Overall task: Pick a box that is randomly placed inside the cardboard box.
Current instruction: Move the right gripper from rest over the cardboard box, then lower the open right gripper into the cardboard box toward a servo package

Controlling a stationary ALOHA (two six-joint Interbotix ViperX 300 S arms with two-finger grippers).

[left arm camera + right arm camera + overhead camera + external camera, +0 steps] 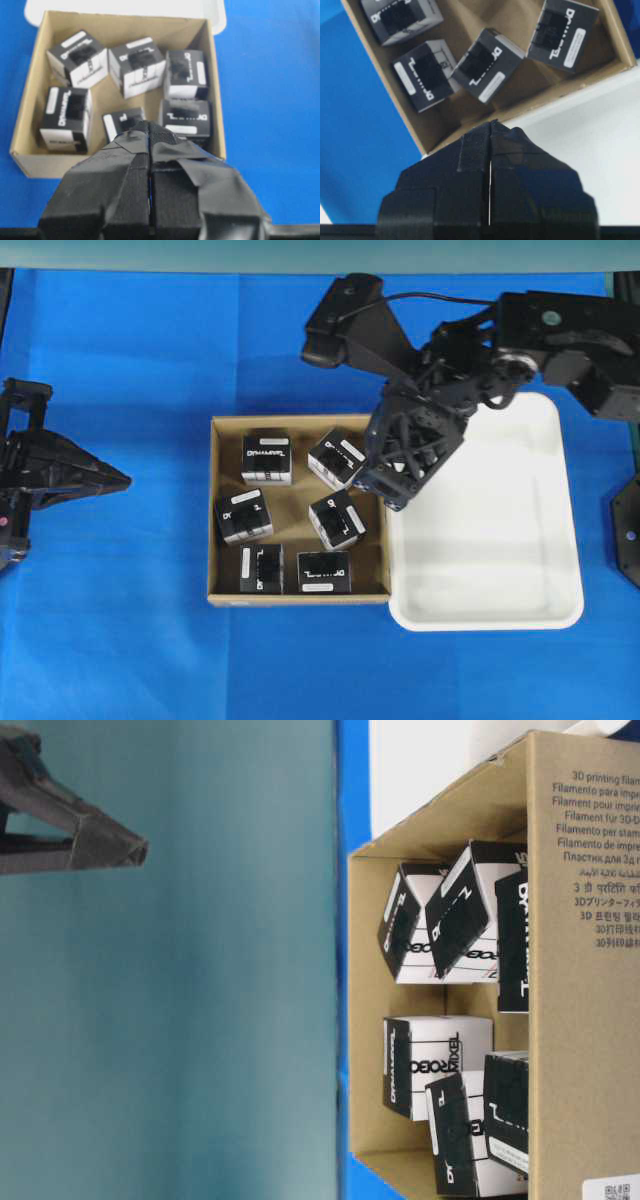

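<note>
Six small black cube-like boxes with white label strips, scattered at odd angles inside the shallow square brown cardboard carton (222,592) on the blue surface (120,640); none lifted yet. Nearest the right hand (392,502): the tilted black box (337,520) right of centre in the carton, just beside the wall shared with the white rounded plastic tray (560,540). Right hand poised above that seam of carton and tray, pointing down, fingers pressed fully together, gripping nothing. Probably placed there as an approach stance over the near boxes; an opening of the fingers needed before any grasp. Left hand (110,480) parked well apart to the carton's left, likewise closed tight and empty, apparently kept clear so as not to crowd the working arm. Tray sitting touching the carton's right wall, bare, plausibly as the drop spot. Boxes spread out, none leaning on neighbours, with gaps between most of them.
</note>
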